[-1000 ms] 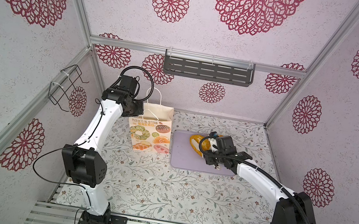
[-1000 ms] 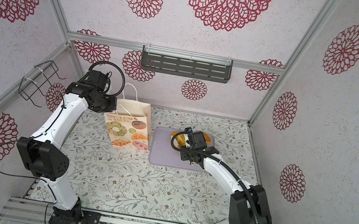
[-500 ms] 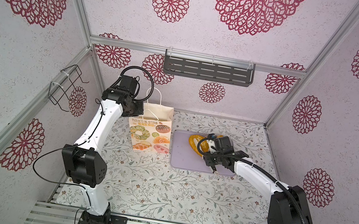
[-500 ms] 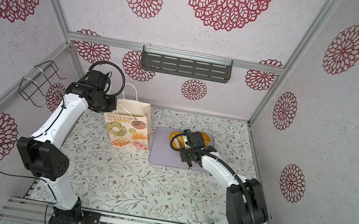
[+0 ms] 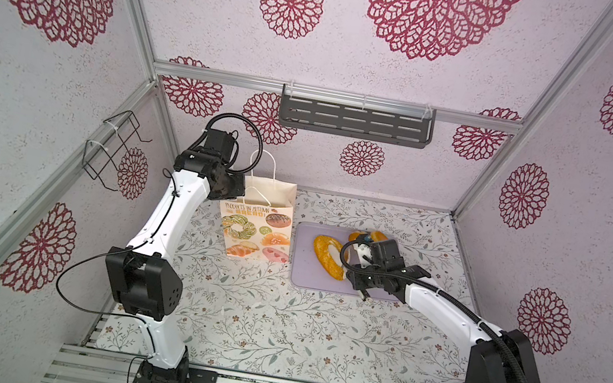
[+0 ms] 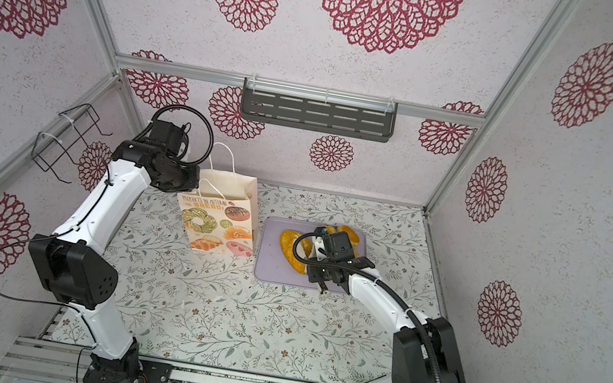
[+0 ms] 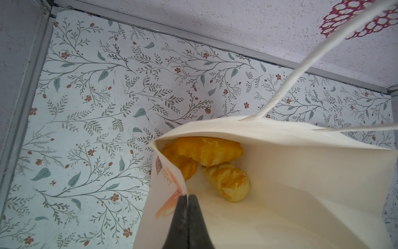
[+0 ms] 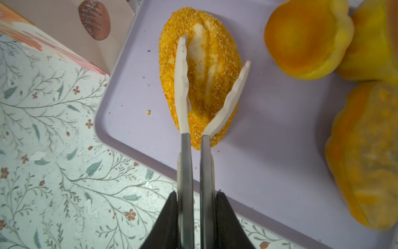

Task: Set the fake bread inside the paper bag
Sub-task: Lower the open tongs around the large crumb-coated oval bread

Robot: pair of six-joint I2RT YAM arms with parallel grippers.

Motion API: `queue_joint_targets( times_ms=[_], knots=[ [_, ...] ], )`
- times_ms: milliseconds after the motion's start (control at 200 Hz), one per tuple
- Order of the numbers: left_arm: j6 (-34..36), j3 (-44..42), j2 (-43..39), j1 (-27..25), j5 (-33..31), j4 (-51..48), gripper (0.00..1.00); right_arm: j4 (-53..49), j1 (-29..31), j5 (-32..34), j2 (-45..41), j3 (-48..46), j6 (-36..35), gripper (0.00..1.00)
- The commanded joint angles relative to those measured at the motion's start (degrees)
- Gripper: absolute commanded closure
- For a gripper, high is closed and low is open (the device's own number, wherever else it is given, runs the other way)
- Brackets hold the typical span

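The cream paper bag (image 5: 256, 230) stands upright left of the lilac tray (image 5: 307, 277). My left gripper (image 7: 189, 196) is shut on the bag's rim and holds its mouth open. Three pieces of fake bread (image 7: 206, 151) lie inside. My right gripper (image 8: 196, 193) is shut on metal tongs (image 8: 185, 151). The tongs' white tips are spread over an oval crumbed loaf (image 8: 217, 49) lying on the tray (image 8: 269, 140). Three more golden buns (image 8: 305, 41) sit beside it on the tray. In both top views the right arm hides part of the loaf (image 6: 290, 242).
A black wire rack (image 5: 113, 152) hangs on the left wall. A grey slotted shelf (image 5: 354, 120) is fixed to the back wall. The bag's white loop handles (image 7: 301, 71) stick up above its mouth. Crumbs lie on the tray near the loaf.
My right gripper has closed, bringing the tongs' tips closer together over the oval loaf. The left arm and the bag have not moved.
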Motion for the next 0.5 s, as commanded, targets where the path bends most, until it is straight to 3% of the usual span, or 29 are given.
queue_joint_targets(
  times_ms=[0,125,490],
  knots=[
    [0.3,0.28,-0.1,-0.24,-0.01,-1.27,1.0,2.32,-0.08,-3.06,-5.04,-1.11,2.85,0.81],
    [0.35,0.3,-0.19,-0.24,0.06,-1.24,1.0,2.92,-0.06,-2.43,-8.22,-3.16,4.22,0.93],
    [0.29,0.29,-0.02,-0.5,0.07,-1.17,1.0,4.16,-0.02,-2.11,-10.46,-4.11,7.58,0.99]
  ],
)
